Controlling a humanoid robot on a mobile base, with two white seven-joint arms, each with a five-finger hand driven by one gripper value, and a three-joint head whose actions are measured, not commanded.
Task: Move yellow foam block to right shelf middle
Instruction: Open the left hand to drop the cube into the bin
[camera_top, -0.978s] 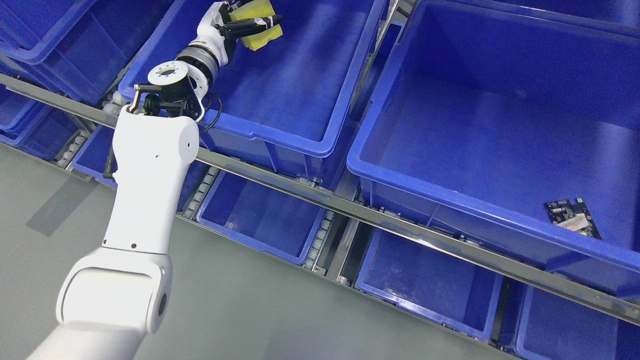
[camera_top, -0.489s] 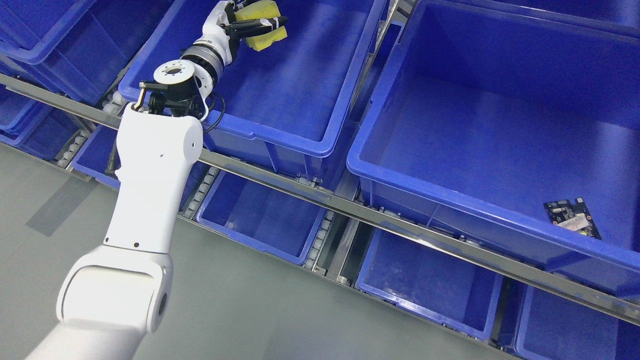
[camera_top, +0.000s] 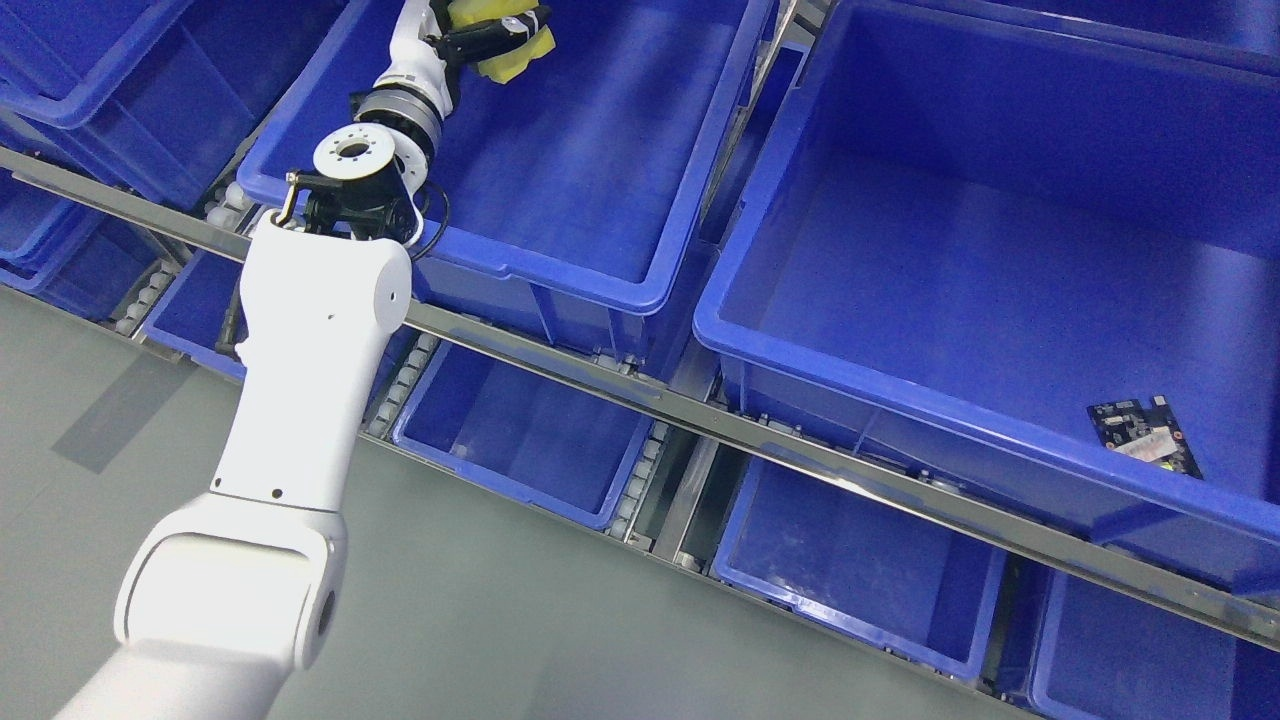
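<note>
- The left hand (camera_top: 470, 35) gripped the yellow foam block (camera_top: 515, 55) (partly cut off at the top edge).
- Below the hand lay a blue bin (camera_top: 560, 170).

A metal shelf rail (camera_top: 700, 420) runs slantwise across the scene, with rollers showing beneath it. On the upper level rest two large blue bins: the left one (camera_top: 600, 230) and the right one (camera_top: 950, 300) (a small circuit board (camera_top: 1145, 436) lies near its front corner). Smaller blue bins (camera_top: 530, 440) sit on the level below, above the grey floor (camera_top: 480, 620).
</note>
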